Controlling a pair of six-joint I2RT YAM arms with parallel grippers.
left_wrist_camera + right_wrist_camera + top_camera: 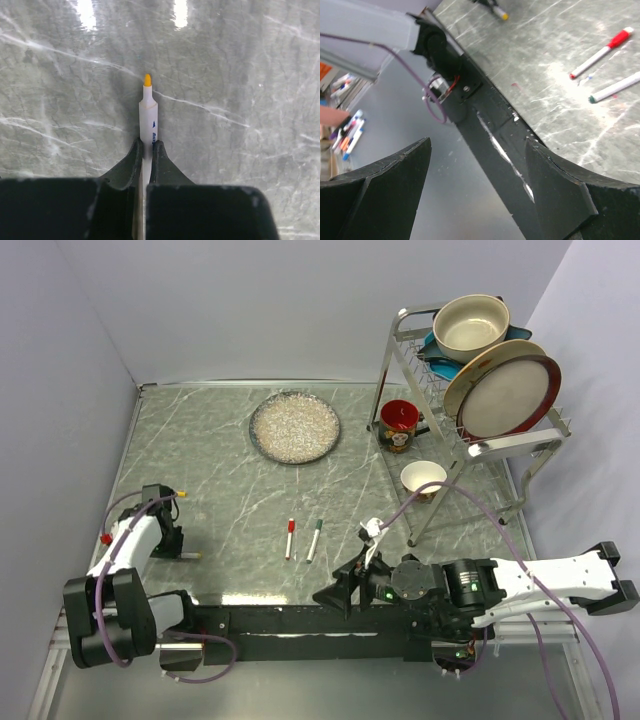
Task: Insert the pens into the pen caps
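Left wrist view: your left tool (146,146) grips the orange-tipped pen (148,112), tip bare; right tool (477,147) gapes empty; red pen (597,55) and green pen (615,87) lie on the surface (545,45); capping looks partly done.

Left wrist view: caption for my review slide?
Left end effector shut on a white pen, orange-yellow tip pointing away, grey marbled table behind.

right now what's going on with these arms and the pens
The left end effector is shut on a thin white marker pen with an orange-yellow tip, which pokes out ahead of its fingers over the grey marble table. The right end effector stands open near the table's front edge, holding nothing. A white pen with a red end and a white pen with a dark green end lie side by side mid-table.
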